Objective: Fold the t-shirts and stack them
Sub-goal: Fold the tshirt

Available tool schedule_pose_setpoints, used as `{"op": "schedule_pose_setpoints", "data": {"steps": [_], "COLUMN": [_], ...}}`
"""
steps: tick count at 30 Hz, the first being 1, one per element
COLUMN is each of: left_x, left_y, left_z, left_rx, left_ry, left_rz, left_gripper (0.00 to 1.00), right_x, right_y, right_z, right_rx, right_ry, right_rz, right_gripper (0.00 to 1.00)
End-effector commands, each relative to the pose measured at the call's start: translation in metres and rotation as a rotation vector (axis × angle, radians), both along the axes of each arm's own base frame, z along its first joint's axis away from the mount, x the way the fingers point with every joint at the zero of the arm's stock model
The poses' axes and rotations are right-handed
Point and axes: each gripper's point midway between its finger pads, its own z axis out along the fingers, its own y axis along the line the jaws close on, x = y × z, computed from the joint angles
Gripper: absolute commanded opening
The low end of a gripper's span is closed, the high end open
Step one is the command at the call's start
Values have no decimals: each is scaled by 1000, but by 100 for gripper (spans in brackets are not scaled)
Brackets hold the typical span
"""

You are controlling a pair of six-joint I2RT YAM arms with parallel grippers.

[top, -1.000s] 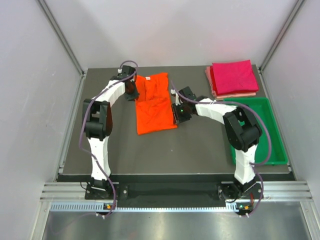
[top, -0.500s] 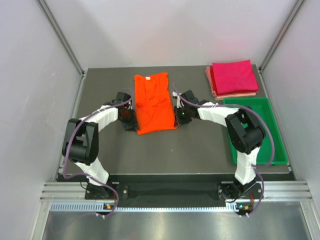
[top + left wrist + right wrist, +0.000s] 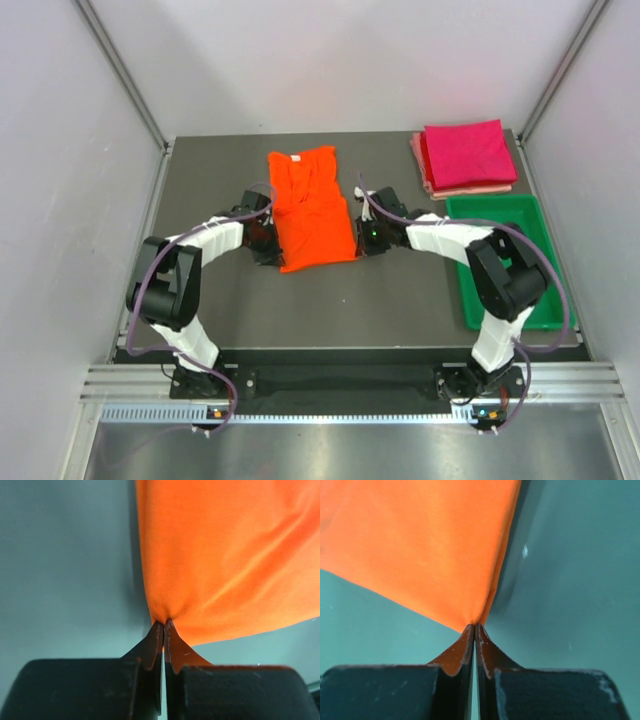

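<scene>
**At the near hem: thin grips**

We pinch the orange t-shirt (image 3: 312, 205), flat on the desk (image 3: 400, 300), by its near corners. The left tool (image 3: 163, 625) and right tool (image 3: 474, 626) are each clamped on a mere tip of cloth. Uneven lifting could slip one corner free and skew the fold.

Not a word, brand, number or sign can be read in any of the views. The orange t-shirt (image 3: 312, 205) has a white tag (image 3: 294, 157) at its collar, but the tag is too small to make out any lettering.
</scene>
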Motion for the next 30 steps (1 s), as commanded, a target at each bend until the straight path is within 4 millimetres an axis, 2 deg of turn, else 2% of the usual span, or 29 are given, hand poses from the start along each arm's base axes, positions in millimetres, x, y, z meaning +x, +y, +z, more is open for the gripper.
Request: {"op": "schedule_pose_setpoints", "data": {"steps": [1,2,4,5,6,8,9,14,17,18,19,20,21,23,24,26,28,29,30], "left_x": [-20,-28,-43,-49,-60,-80,-92,-126,-142,-147,-149,-149,-145,-141,-127,-114,-92,-79,-68], "left_y": [-8,-12,-15,-17,-18,-22,-17,-24,-27,-26,-26,-24,-25,-19,-18,-13,-19,-20,-31], "left_z": [11,11,10,10,7,2,-6,-11,-11,-12,-8,-6,0,10,21,32,49,55,63], "left_rx": [59,72,84,92,119,127,149,122,109,111,108,115,114,148,175,213,206,190,150], "left_ry": [-17,-15,-11,-9,3,27,49,69,81,88,82,76,59,37,-11,-36,-78,-98,-116], "left_rz": [-36,-52,-54,-58,-76,-89,-91,-108,-114,-113,-110,-105,-103,-102,-100,-98,-107,-92,-120], "left_gripper": [0,0,0,0,0,0,0,0,0,1,7,11,17,23,26,29,29,28,28], "right_x": [-9,-21,-38,-44,-62,-80,-89,-115,-127,-133,-134,-135,-132,-123,-119,-110,-98,-89,-80], "right_y": [-9,-17,-20,-20,-26,-35,-35,-42,-35,-30,-29,-29,-32,-34,-35,-30,-33,-29,-34], "right_z": [22,18,13,21,7,0,-3,-10,-10,-10,-9,-6,-6,5,9,22,28,38,41], "right_rx": [13,3,0,16,-9,-19,-15,-16,-25,-30,-39,-47,-67,-86,-94,-91,-102,-90,-91], "right_ry": [-66,-56,-45,-68,-40,-41,-32,-36,-31,-32,-36,-34,-48,-83,-97,-120,-124,-142,-143], "right_rz": [-34,-37,-35,-33,-37,-45,-51,-69,-40,-23,-21,-17,-27,-54,-54,-34,-44,-32,-51], "right_gripper": [0,0,0,0,0,0,0,0,0,0,2,6,15,20,23,26,28,28,27]}}
